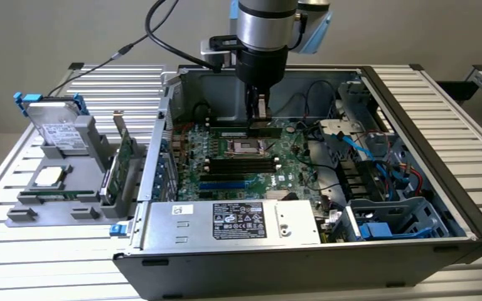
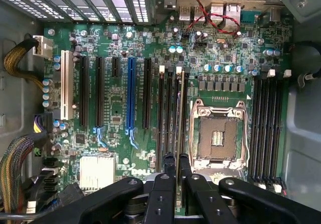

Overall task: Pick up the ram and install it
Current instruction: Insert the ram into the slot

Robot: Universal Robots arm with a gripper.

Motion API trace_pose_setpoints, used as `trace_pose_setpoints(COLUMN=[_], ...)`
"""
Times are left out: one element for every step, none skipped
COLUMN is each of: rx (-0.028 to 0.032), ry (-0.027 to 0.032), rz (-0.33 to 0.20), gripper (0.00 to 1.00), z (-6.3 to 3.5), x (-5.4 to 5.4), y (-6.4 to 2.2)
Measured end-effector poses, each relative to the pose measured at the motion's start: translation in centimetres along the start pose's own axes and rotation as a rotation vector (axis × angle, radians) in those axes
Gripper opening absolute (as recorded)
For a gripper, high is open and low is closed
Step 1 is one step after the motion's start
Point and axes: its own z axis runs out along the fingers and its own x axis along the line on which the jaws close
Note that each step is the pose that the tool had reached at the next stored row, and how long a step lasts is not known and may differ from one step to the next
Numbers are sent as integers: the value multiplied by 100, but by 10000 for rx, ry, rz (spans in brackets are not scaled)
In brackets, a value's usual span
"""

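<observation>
Two fingers (image 2: 168, 173) of the gripper (image 2: 176, 159) were clamped on the ram (image 2: 179, 108), edge-on over the slots (image 2: 163, 113) beside the processor socket (image 2: 218, 133); the motherboard (image 2: 118, 101) near it read "DELL".

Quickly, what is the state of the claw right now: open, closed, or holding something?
Claw: closed on the ram, held edge-on at the memory slots beside the empty processor socket.

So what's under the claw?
The ram, edge-on in the shut claw, over the black slots beside the processor socket. Its lower edge and the slot beneath are hidden.
</observation>
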Motion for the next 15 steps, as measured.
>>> trace_pose_setpoints(rx=[0, 0, 0, 0, 0, 0, 1, 1, 0, 0, 1, 0, 1, 0, 1], ry=[0, 0, 0, 1, 0, 0, -1, -1, 3, 6, 5, 7, 7, 9, 8], rz=[0, 0, 0, 0, 0, 0, 0, 0, -1, -1, -1, -1, -1, -1, 0], gripper=[13, 13, 13, 13, 13, 13, 13, 13, 13, 13, 13, 13, 13, 13, 13], z=[0, 0, 0, 0, 0, 0, 9, 27, 45, 62, 80, 99, 118, 134, 154], x=[0, 0, 0, 0, 0, 0, 0, 0, 0, 1, 1, 1, 1, 1, 2], y=[0, 0, 0, 0, 0, 0, 0, -1, -1, -1, -2, -2, -2, -2, -2])
